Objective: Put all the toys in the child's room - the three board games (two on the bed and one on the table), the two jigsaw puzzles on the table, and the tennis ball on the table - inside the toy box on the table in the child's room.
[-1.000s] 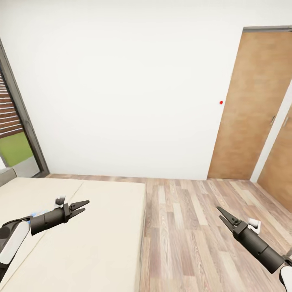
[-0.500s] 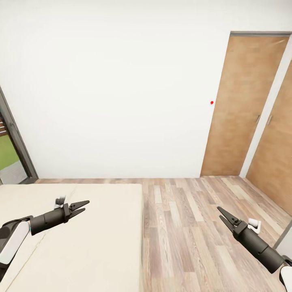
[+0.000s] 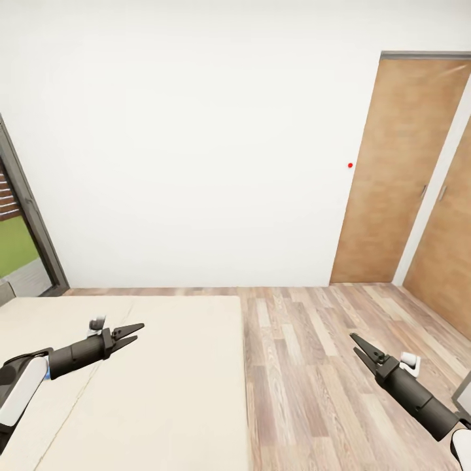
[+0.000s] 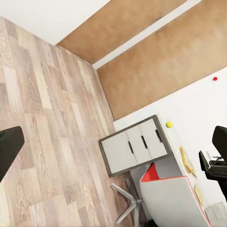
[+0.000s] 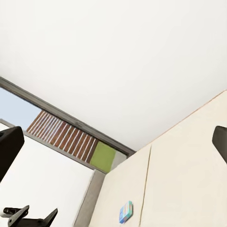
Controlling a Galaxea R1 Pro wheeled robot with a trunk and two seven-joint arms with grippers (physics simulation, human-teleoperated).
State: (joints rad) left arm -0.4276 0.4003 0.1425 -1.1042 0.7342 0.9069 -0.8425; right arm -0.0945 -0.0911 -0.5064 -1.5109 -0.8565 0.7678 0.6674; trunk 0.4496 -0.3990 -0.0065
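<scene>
From the head view the beige bed (image 3: 131,379) filled the lower left, its mattress bare where visible; the left gripper (image 3: 131,331) hung over it with its fingers wide open, grasping nothing; the right gripper (image 3: 358,347) hung over the wood floor (image 3: 314,366), fingers likewise wide open and empty; a white wall (image 3: 196,144) stood ahead with a small red dot (image 3: 350,165), two wooden doors (image 3: 399,170) at the right and a dark-framed window (image 3: 19,216) at the left.

The left wrist view showed what the head view lacked: the pale bench (image 4: 203,127) carrying the tennis ball (image 4: 169,124) and, further along, the jigsaw puzzles (image 4: 187,163); a grey drawer cabinet (image 4: 135,151) stood beside it and a red-and-grey swivel chair (image 4: 165,194) near it; whether the grey shape at the corner was the toy box could not be told.

The right wrist view showed a blue board game (image 5: 126,211) lying on the bed (image 5: 189,179), with the window (image 5: 71,137) beyond.
</scene>
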